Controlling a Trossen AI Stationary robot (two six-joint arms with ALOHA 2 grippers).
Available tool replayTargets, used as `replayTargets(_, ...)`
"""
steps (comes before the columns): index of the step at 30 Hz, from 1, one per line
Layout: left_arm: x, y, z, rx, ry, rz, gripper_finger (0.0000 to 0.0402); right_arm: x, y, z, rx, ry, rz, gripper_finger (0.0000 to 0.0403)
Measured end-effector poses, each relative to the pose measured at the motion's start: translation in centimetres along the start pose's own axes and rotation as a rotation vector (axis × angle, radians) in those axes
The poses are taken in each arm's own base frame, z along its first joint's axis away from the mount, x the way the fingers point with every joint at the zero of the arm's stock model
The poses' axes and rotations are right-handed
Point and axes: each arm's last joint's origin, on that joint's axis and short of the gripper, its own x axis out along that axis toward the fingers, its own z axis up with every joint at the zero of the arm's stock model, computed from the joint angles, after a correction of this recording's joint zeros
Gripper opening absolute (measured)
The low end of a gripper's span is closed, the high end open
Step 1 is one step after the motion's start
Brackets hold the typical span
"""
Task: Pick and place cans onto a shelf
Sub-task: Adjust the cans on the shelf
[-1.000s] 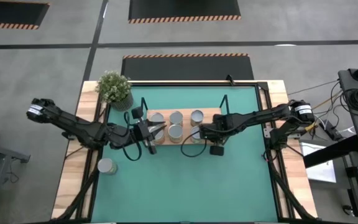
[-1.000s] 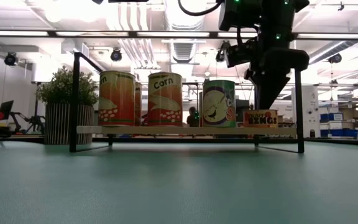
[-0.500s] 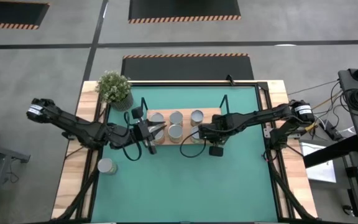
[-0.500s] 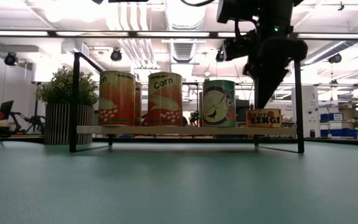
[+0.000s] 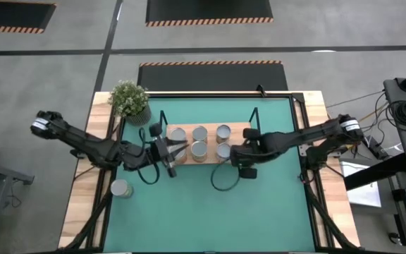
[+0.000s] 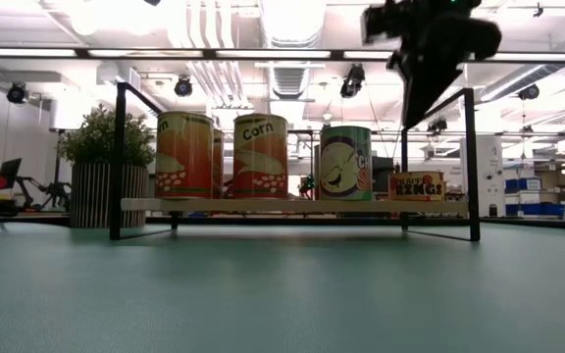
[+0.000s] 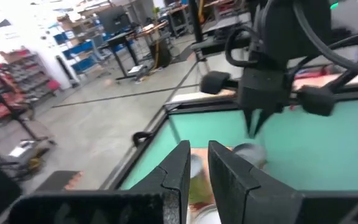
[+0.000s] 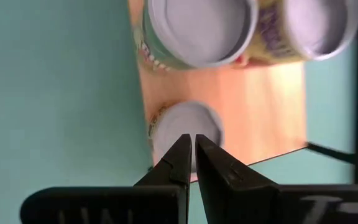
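My right gripper (image 5: 232, 156) has lifted clear of the shelf (image 5: 239, 128) and hangs over the board's right front, fingers shut on nothing, so the short flat can (image 6: 415, 186) it hovered over a second ago now stands on the board on its own: 1 more placed. I count 7 cans (image 5: 199, 132) on the board, smooth metal cylinders with shiny round lids and printed labels; an 8th can (image 5: 121, 188) waits well apart on the left table edge. The left gripper (image 5: 177, 150) hangs at the shelf's left end, fingers nearly shut, empty. The board is pale wood framed in thin black wire.
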Motion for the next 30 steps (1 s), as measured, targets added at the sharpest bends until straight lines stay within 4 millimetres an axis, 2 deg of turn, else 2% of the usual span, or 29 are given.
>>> replayTargets(9, -3.6, -3.3, 1.6, -0.204, -0.043, -0.195, 0.0038, -4.8, 3.6, -1.4, -0.093, -0.327, -0.205, 0.0012)
replayTargets(13, -5.5, -5.1, 0.2, -0.304, 0.067, -0.286, 0.0038, -7.0, 5.5, -2.3, -0.128, -0.509, -0.246, 0.0012)
replayTargets(18, -7.2, -7.1, -2.8, -0.422, 0.347, -0.382, 0.0038, -8.5, 7.2, -3.4, -0.186, -0.661, -0.211, 0.0012)
replayTargets(23, -7.0, -8.8, -6.3, -0.482, 0.553, -0.259, 0.0038, -8.1, 8.1, -4.1, -0.22, -0.68, -0.19, 0.0012)
replayTargets(26, -6.2, -9.7, -7.5, -0.478, 0.585, -0.198, 0.0038, -7.5, 8.2, -4.5, -0.231, -0.664, -0.191, 0.0012)
replayTargets(30, -4.9, -10.8, -8.6, -0.446, 0.589, -0.137, 0.0038, -8.2, 7.9, -4.5, -0.235, -0.689, -0.189, 0.0012)
